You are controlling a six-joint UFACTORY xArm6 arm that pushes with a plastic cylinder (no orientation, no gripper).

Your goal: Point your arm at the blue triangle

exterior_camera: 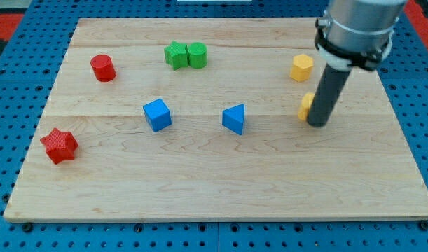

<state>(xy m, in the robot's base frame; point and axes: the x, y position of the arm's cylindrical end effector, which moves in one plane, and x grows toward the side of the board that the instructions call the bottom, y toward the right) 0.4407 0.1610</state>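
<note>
tip [316, 123] down on bench [199, 189], view's right, touching half-hidden yellow block [306, 105] | no hand on rod | blue triangle [235, 118] mid-bench, well left of tip

I'm working in what looks like a robotics lab: a pale wooden counter [221, 182] sits on a blue perforated mounting plate [10, 84] with regular holes, the sort used for bench fixtures. Small coloured test blocks lie scattered on it. Beyond the plate I can't make out the room.
</note>
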